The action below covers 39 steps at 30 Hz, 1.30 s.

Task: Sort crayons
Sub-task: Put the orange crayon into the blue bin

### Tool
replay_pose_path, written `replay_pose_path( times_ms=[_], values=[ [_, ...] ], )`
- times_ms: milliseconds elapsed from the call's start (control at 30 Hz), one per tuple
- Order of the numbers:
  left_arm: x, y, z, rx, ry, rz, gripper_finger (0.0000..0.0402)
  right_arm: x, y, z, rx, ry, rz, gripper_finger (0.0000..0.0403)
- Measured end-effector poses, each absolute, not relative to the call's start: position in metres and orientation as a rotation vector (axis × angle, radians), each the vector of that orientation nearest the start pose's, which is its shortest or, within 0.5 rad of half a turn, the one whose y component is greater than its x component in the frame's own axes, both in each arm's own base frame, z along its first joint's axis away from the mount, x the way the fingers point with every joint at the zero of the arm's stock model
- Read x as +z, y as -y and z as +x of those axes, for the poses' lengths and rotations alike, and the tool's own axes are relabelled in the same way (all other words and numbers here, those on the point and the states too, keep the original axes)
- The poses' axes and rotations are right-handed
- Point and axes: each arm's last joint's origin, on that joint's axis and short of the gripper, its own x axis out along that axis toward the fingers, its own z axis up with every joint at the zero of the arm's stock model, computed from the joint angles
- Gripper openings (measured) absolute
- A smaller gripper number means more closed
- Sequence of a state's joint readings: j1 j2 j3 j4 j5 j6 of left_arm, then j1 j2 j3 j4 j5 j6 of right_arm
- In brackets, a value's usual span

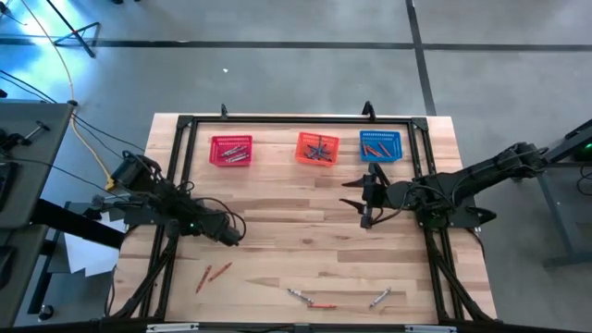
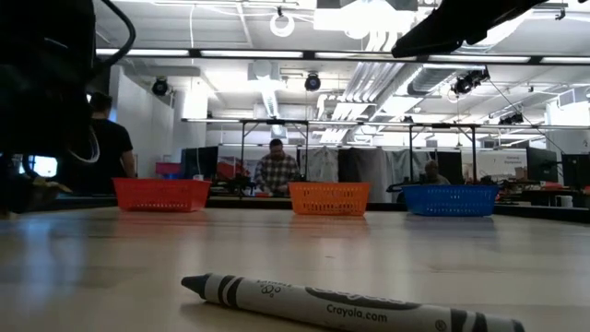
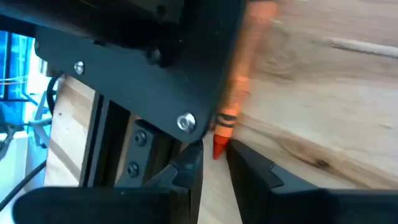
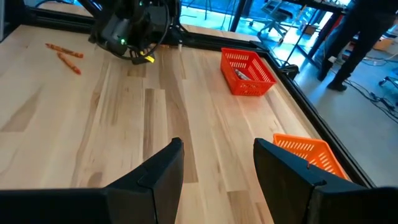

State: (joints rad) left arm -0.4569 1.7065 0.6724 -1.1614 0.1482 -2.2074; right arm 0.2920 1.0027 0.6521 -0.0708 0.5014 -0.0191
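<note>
tabletop wood, black frame round it. left claw low over left-centre, fingers nearly closed w/ orange crayon tip at gap; can't tell if gripped. right claw spread open, empty, just below blue basket. red basket, orange basket in back row, crayons inside all 3. loose crayons: pair front-left, more front-centre.
</note>
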Motion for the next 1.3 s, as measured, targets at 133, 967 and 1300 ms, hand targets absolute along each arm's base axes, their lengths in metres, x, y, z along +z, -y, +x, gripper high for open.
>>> replay_pose_path(
  times_ms=[133, 967, 1300],
  values=[
    [0.105, 0.079, 0.154, 1.921, -1.358, -0.858, 0.0069, 0.26, -0.048, 0.209, -0.203, -0.388, -0.177, 0.0188],
    [0.106, 0.073, 0.171, 1.658, -1.516, -0.84, 0.0031, 0.261, -0.048, 0.209, -0.202, -0.378, -0.183, 0.0188],
    [0.115, 0.079, 0.189, 1.57, -1.463, -0.865, 0.0011, 0.262, -0.048, 0.209, -0.202, -0.372, -0.18, 0.0188]
  ],
)
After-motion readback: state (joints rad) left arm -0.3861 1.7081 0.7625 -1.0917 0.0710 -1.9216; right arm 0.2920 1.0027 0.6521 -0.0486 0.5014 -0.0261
